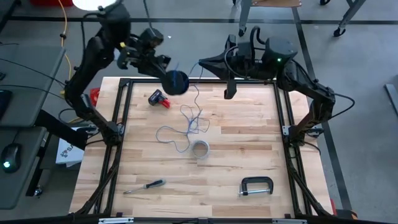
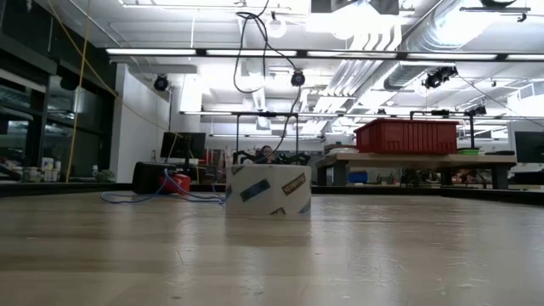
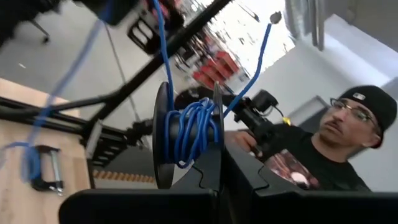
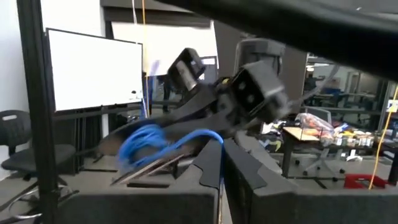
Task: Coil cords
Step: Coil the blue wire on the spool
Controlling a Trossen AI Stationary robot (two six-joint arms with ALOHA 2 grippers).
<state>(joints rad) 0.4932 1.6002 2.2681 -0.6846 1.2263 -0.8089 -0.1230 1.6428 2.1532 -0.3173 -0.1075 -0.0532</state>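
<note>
Several blue cord (image 3: 186, 127) turns wrap the spool (image 3: 166, 134), apparently jaw-held.

In the high view the dark spool (image 1: 176, 81) covers the left tool's tips, so its hold cannot be seen there. The blue cord is too thin to follow through the tangle. In the right wrist view the blue windings (image 4: 142, 144) are smeared. In the low view the tape roll (image 2: 268, 189) hides the cord behind it.
</note>
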